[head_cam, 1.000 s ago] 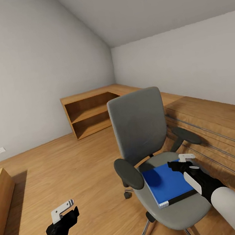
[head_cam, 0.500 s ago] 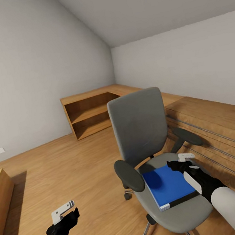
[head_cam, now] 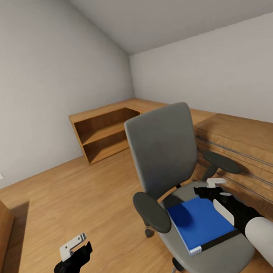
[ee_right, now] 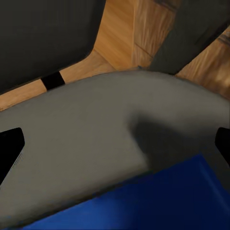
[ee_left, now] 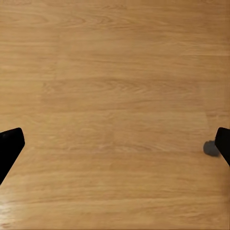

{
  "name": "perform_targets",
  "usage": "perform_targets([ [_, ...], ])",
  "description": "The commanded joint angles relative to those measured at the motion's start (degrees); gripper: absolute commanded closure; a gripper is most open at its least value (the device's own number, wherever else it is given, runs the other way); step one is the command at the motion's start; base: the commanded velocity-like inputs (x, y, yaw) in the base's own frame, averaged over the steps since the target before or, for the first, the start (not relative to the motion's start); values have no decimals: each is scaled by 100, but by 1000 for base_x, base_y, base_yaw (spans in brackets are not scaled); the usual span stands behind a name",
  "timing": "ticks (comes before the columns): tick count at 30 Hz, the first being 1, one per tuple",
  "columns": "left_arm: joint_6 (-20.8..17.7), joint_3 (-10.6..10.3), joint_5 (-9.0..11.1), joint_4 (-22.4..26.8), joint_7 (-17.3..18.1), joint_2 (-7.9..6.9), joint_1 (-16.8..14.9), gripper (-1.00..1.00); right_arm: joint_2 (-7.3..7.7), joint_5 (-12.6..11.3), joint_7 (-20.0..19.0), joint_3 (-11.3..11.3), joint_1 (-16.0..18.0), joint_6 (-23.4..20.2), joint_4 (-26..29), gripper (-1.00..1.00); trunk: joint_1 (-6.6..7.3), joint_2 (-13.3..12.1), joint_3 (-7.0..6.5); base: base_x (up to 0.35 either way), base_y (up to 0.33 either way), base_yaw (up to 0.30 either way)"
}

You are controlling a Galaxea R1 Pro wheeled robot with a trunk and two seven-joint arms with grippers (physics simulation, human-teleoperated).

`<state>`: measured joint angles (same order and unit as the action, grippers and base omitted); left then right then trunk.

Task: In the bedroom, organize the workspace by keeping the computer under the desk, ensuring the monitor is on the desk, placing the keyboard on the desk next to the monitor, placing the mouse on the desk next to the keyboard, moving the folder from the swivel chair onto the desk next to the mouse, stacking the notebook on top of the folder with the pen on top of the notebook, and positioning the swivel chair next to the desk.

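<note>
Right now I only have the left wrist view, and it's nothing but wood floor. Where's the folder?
Observer: The blue folder lies flat on the seat of the swivel chair, ahead and to your right.
Operator: Is the right gripper anywhere near it?
Observer: Yes, the right gripper is over the seat at the folder's far right corner, jaws open, not gripping it.
Operator: And my left gripper?
Observer: The left gripper hangs open above bare floor, well left of the chair.
Operator: Anything else on the seat?
Observer: No, just the folder.
</note>
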<state>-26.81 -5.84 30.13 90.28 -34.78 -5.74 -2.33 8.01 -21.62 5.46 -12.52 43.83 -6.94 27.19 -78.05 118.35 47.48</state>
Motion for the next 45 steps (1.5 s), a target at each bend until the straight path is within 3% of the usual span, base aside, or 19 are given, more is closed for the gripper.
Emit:
perform_targets([
  [1,-9,-14,47,8,-56,-6,-4,-100,8,-44,51,-48,2,-34,14,-100,-1,2,6,183,0,0],
  [26,-9,-14,45,26,-55,-3,-4,-100,74,-81,215,-40,118,-379,-15,-100,-1,2,6,34,0,0],
  [33,-2,-14,45,47,-60,1,-4,-100,78,-105,310,-35,154,-680,-20,-100,-1,2,6,0,0,0],
  [41,0,-14,45,54,-66,2,-4,-100,78,-110,323,86,160,-778,-21,-100,-1,2,6,0,0,0],
  [45,0,-14,45,59,-71,2,-4,-100,73,-113,324,123,161,-791,-21,-100,-89,163,78,0,0,0],
])
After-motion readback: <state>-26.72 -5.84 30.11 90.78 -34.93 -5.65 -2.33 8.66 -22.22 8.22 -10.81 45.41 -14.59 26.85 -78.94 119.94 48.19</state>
